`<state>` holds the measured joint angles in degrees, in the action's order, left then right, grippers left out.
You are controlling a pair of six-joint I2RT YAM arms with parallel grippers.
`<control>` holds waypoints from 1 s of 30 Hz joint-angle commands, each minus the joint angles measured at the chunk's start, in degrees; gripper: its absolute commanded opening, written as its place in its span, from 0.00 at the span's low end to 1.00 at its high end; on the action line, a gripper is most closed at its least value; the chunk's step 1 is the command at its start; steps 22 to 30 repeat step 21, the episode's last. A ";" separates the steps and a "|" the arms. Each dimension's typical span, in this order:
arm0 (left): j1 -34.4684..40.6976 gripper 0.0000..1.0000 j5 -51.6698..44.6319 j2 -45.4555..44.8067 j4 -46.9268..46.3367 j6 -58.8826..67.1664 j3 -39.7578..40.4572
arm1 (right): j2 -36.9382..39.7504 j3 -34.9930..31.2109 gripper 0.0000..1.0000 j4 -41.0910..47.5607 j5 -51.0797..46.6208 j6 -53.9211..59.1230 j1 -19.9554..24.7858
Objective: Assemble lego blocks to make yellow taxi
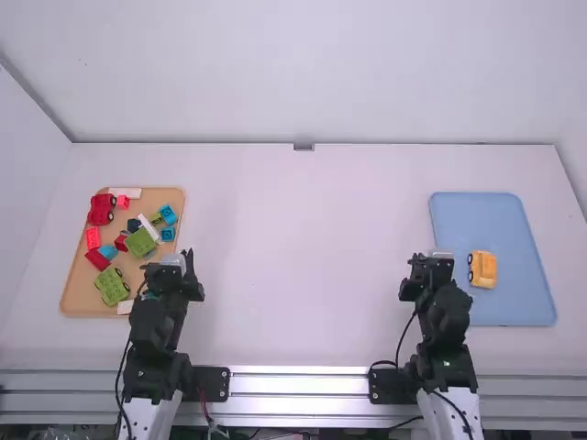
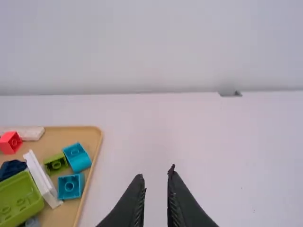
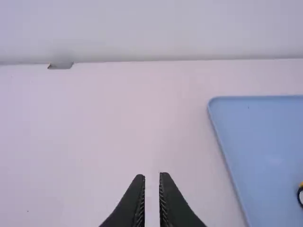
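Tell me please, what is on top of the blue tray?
A yellow-orange wheeled car piece lies on the blue tray. The tray's surface under this piece is covered.

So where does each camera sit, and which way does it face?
High view: fixed above and behind the arms, facing forward and down onto the white table; both the left arm and the right arm show.
Left wrist view: on that arm's wrist, facing the white wall, with part of the tan rectangular tray and the black left gripper.
Right wrist view: on that wrist, also facing the wall, with part of the light-blue rectangular tray and the black right gripper.
Shared by both wrist views: the small grey piece at the table's far edge.
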<state>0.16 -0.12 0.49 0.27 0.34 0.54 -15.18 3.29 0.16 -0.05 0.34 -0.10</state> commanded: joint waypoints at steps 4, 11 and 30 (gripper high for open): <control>-0.16 0.05 0.12 -0.49 -0.27 -0.34 -0.54 | 4.68 -3.29 0.01 -0.16 0.05 -0.34 0.10; -0.16 0.00 0.12 -0.49 -0.27 -0.34 -0.54 | 9.39 -3.29 0.00 -0.16 0.05 -0.34 0.10; -0.16 0.00 0.12 -0.49 -0.27 -0.34 -0.54 | 15.18 -3.29 0.00 -0.16 0.05 -0.34 0.10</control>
